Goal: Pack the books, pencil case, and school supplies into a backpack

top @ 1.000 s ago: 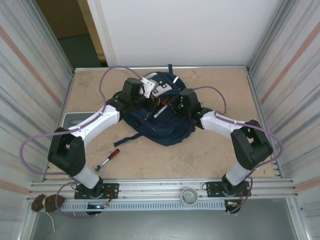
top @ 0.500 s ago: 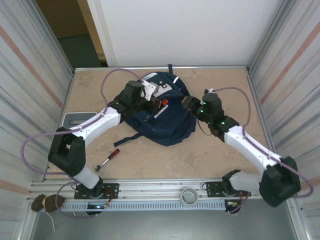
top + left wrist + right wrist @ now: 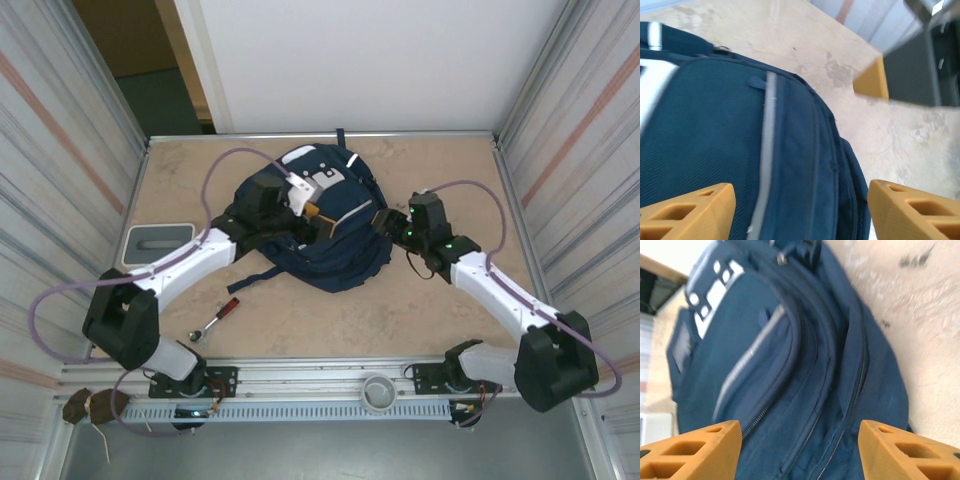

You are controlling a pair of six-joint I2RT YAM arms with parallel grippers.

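The navy backpack point(image 3: 335, 240) lies flat in the middle of the table, its pockets closed over. My left gripper point(image 3: 314, 214) hovers over its upper left part, open and holding nothing. In the left wrist view the orange fingers point(image 3: 687, 210) stand wide apart over the backpack point(image 3: 715, 135) fabric and a white stripe. My right gripper point(image 3: 384, 222) is at the bag's right edge, open and holding nothing. In the right wrist view its fingers point(image 3: 910, 450) straddle the backpack point(image 3: 790, 370) zippers without touching. The books, pencil case and school supplies are hidden.
A red-handled metal tool point(image 3: 220, 316) lies on the table in front of the bag, left of centre. A grey tray point(image 3: 158, 240) sits at the left edge. Metal walls close in both sides. The right gripper's finger point(image 3: 871, 81) shows in the left wrist view.
Both grippers have opened. The right arm has drawn back to the right of the bag. The bag's opening has fallen shut, and the pens seen in it earlier no longer show.
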